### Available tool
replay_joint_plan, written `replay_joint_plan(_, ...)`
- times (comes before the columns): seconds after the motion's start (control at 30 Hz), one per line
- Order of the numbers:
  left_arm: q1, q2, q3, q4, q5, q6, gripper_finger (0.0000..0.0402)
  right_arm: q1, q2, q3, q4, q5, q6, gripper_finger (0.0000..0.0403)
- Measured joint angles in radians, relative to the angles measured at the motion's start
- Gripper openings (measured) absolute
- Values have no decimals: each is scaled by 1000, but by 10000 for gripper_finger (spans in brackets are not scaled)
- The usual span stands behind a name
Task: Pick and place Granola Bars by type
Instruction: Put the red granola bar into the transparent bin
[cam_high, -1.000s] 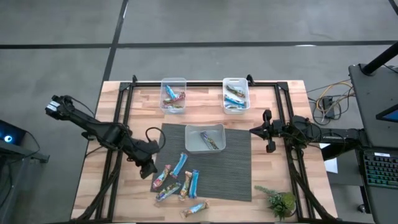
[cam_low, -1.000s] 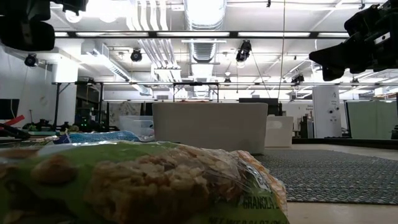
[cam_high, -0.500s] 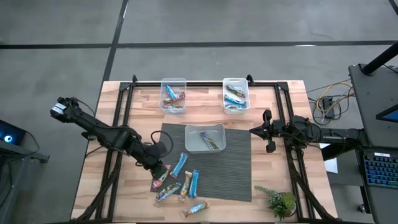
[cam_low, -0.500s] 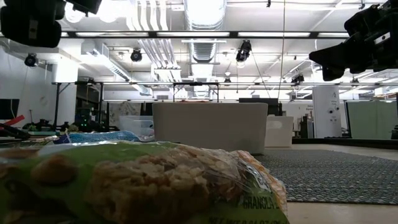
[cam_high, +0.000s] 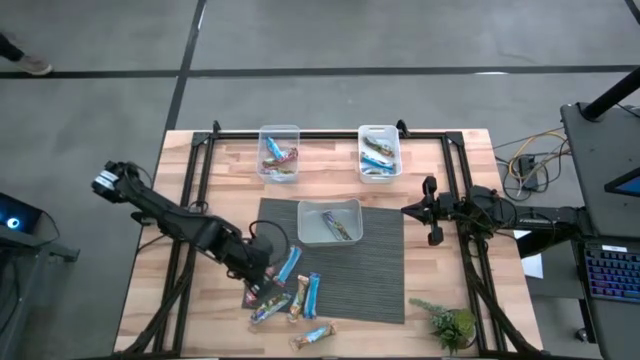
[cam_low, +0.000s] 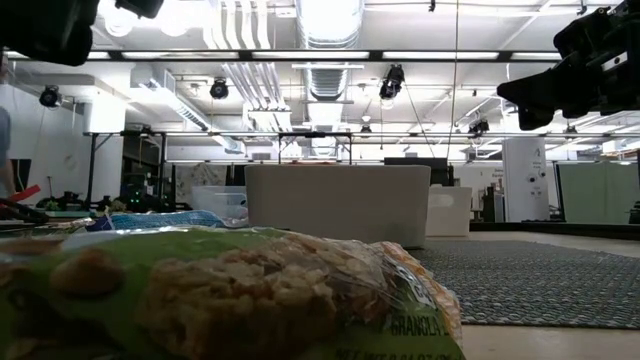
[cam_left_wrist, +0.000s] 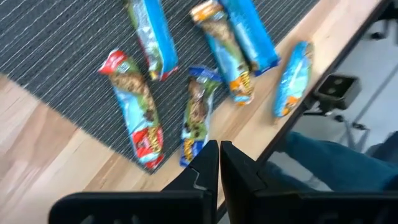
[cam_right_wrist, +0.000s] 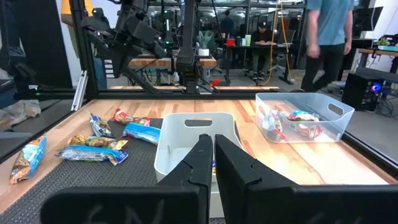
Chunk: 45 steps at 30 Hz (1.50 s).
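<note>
Left gripper (cam_high: 262, 283) low over the near-left corner of the dark mat (cam_high: 380, 290), jaws pressed shut and holding nothing. Loose granola bars (cam_high: 288, 292) scattered just beside and beyond those jaws, on the mat's near edge and the wooden bench (cam_high: 150, 300): blue wrappers mixed with red and tan ones, 1 lone bar (cam_high: 317, 334) nearer the bench edge. In the left wrist view, closed fingertips (cam_left_wrist: 210, 163) right above a red-ended bar (cam_left_wrist: 138, 119) and a blue one (cam_left_wrist: 199, 112).

Farther along, a pale grey tub (cam_high: 329, 221) on the mat with a bar inside; 2 more tubs (cam_high: 279, 152) (cam_high: 379, 152) at the far side, each holding bars.

Right gripper (cam_high: 432, 210) parked near the right rail, beside the middle tub, jaws shut and empty. Small plant (cam_high: 452, 324) at the near-right corner.
</note>
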Motion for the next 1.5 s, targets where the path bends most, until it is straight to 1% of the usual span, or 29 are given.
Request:
replay_joint_plan(0.17,-23,66,59,-82,-10,-3,0,0,0,0,0,0,0,9)
replay_joint_plan(0.33,-38,129,102,-98,-41,-4,0,0,0,0,0,0,0,9)
replay_joint_plan(0.53,-59,215,154,-147,-46,-4,0,0,0,0,0,0,0,9)
replay_joint_plan(0.7,-70,259,161,-154,-48,-32,0,0,0,0,0,0,0,9)
replay_joint_plan(0.83,-73,275,155,-154,-30,-38,0,0,0,0,0,0,0,9)
replay_joint_plan(1.0,-73,284,148,-154,-35,-54,4,0,0,0,0,0,0,9)
replay_joint_plan(1.17,-74,282,147,-159,-40,-52,34,0,0,0,0,0,0,9)
replay_joint_plan(1.5,-74,279,134,-162,-58,-30,133,0,0,0,0,0,0,9)
